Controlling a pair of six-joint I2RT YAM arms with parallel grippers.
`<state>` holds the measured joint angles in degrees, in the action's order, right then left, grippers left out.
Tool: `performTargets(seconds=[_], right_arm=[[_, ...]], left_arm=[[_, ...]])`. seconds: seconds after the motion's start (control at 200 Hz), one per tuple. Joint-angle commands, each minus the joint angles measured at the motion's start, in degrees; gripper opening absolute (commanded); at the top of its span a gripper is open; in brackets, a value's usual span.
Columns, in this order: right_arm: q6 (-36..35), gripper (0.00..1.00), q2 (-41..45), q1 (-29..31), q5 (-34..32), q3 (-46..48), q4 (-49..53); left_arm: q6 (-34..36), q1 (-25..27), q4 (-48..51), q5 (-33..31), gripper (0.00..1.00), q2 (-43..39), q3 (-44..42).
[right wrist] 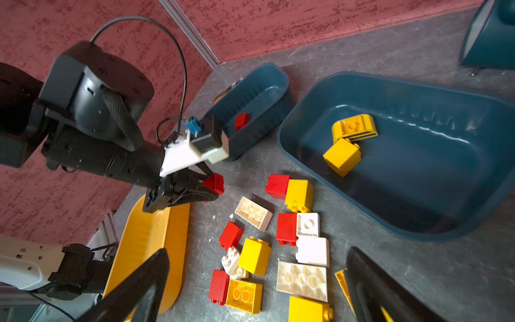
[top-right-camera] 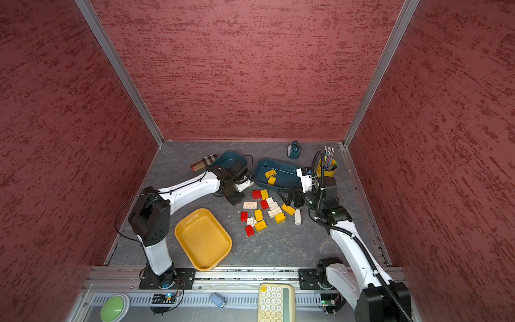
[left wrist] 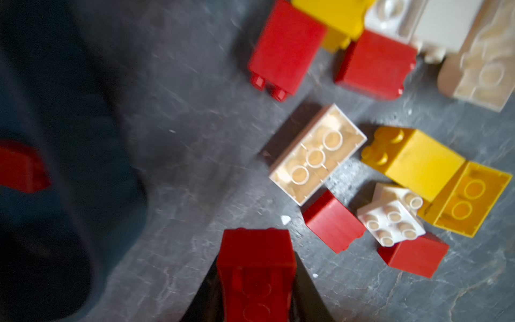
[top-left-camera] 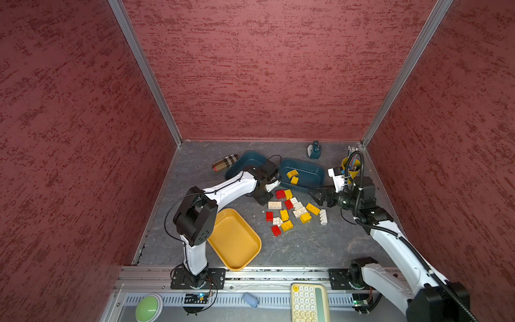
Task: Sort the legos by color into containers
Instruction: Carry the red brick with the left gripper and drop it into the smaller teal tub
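Dark grey veined tabletop point(top-left-camera: 306, 245), boxed in on three sides by red textured walls point(top-left-camera: 264, 69), with aluminium posts point(top-left-camera: 145, 72) at the back corners. Left gripper point(right wrist: 209, 188) is clamped on a red brick point(left wrist: 256, 259), just beside the left teal tray point(top-left-camera: 248, 160), which holds a second red brick point(right wrist: 241, 120). Right gripper point(top-left-camera: 316, 196) is spread wide and holds nothing, beside the loose legos point(top-left-camera: 292, 212) at mid-table. Right teal tray point(top-left-camera: 312, 168) holds two yellow bricks point(top-left-camera: 292, 177). Mustard tray point(top-left-camera: 237, 242) lies near the front rail.
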<state>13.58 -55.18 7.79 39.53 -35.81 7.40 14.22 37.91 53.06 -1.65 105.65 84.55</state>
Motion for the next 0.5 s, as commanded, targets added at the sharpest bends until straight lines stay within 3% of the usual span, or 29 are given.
performTargets(seconds=[0.0, 0.23, 0.496], right_arm=[[2.6, 0.99, -0.5, 0.5, 3.1, -0.6, -5.9], [3.5, 0.99, -3.3, 1.9, 3.2, -2.3, -7.9], [2.9, 0.99, -6.2, 3.0, 2.8, -3.5, -8.0]], left_arm=[[-2.3, -3.7, 0.4, -0.7, 0.29, -0.3, 5.3], [-8.4, -10.8, -0.9, -1.6, 0.29, 5.3, 13.7], [-11.8, -15.2, -2.1, -4.1, 0.29, 8.0, 11.7]])
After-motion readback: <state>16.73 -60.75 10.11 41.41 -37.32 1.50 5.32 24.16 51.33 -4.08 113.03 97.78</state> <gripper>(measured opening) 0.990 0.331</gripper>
